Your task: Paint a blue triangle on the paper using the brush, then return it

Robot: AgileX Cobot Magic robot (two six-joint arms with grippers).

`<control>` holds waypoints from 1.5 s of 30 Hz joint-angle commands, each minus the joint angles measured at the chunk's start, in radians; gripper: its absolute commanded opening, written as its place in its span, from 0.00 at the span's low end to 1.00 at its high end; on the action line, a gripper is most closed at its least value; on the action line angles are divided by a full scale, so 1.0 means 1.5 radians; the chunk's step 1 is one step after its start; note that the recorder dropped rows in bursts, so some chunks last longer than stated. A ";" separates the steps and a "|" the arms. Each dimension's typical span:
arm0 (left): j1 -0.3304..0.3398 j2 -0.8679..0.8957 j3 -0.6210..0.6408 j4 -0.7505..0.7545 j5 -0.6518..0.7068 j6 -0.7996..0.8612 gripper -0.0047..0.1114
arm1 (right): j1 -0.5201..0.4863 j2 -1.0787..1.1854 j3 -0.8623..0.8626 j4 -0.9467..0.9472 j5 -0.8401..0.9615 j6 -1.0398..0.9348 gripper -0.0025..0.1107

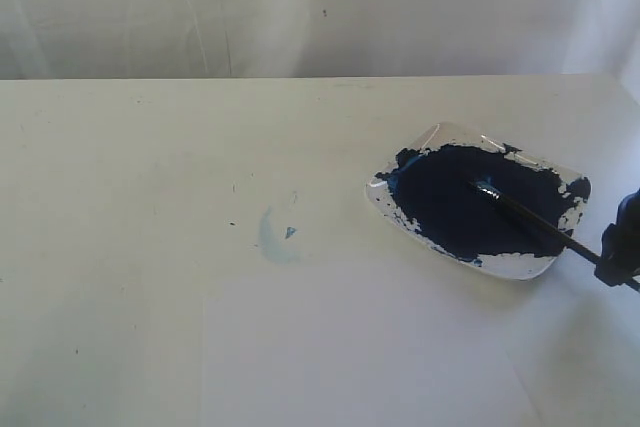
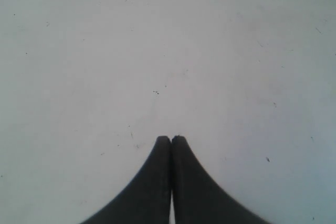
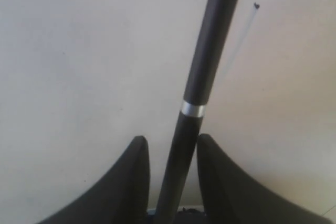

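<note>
The brush [image 1: 530, 215] lies slanted in the paint dish [image 1: 520, 265], its blue-stained tip resting on the dark navy paint and its black handle running out over the right rim. My right gripper [image 1: 620, 247] is at the exterior view's right edge, partway along the handle. In the right wrist view the brush [image 3: 210, 40] passes between the fingers of my right gripper [image 3: 169, 140], which stand open with a gap showing. The paper [image 1: 360, 367] lies at the front, plain white. The blue triangle does not show. My left gripper [image 2: 171, 138] is shut over a bare pale surface.
A faint pale-blue smudge [image 1: 272, 239] with a tiny darker fleck marks the cream tabletop [image 1: 150, 167] left of the dish. A white backdrop rises behind the table's far edge.
</note>
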 commanded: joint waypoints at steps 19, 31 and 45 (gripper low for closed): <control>0.001 -0.003 0.002 -0.003 -0.002 0.002 0.04 | -0.004 0.010 -0.003 -0.011 -0.011 0.001 0.28; 0.001 -0.003 0.002 -0.003 -0.002 0.002 0.04 | -0.004 0.010 -0.003 -0.011 -0.011 0.001 0.28; 0.001 -0.003 0.002 -0.003 -0.002 0.002 0.04 | -0.004 0.010 -0.003 -0.022 -0.009 0.001 0.28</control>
